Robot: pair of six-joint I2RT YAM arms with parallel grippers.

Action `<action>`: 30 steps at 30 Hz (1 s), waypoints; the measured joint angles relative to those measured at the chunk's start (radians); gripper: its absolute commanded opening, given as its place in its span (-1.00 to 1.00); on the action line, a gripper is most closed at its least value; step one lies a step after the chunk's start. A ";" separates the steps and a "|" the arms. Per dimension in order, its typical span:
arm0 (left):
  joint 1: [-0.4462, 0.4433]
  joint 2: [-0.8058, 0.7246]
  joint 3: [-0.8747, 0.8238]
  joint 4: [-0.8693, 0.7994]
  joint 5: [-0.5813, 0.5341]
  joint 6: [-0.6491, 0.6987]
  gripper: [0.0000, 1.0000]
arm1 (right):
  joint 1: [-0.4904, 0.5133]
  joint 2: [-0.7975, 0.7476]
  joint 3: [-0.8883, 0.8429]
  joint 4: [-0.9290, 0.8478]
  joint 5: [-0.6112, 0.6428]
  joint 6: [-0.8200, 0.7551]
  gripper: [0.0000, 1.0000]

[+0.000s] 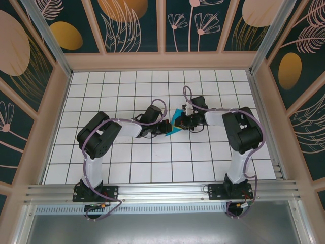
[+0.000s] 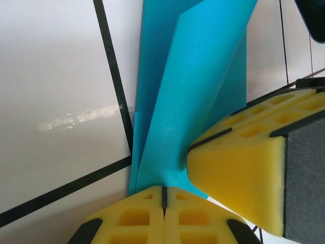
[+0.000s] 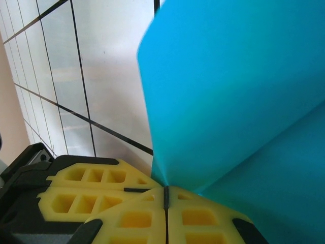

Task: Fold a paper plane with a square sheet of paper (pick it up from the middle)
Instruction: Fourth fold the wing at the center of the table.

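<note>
Well, the table (image 1: pixel 152 157) spreads white and tiled beneath me. My left arm (image 1: pixel 109 129) and right arm (image 1: pixel 238 127) reach in from the near edge to meet about its middle, well clear of every edge. Between them is the paper (image 1: pixel 176 123), teal, folded into long creased layers rather than lying flat. My left gripper (image 2: pixel 163 195) is clenched on its narrow end, tips pressed together with the paper pinched in the seam. My right gripper (image 3: pixel 166 195) is clamped on it likewise, a broad curved flap rising from the closed tips. Both grips sit just beside each other, a yellow right finger (image 2: pixel 238 173) against the paper next to my left tips.
</note>
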 measured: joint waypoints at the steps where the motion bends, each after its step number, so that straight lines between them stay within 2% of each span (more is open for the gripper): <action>1: 0.000 0.000 0.000 0.000 0.000 0.000 -0.92 | 0.000 0.005 0.005 -0.001 0.002 -0.001 -0.85; 14: 0.000 0.000 0.000 -0.002 0.000 0.000 -0.93 | -0.016 0.046 0.055 -0.027 0.041 -0.029 -0.86; 30: 0.000 0.000 0.000 -0.005 0.000 0.001 -0.94 | -0.042 0.082 0.103 -0.086 0.022 -0.056 -0.88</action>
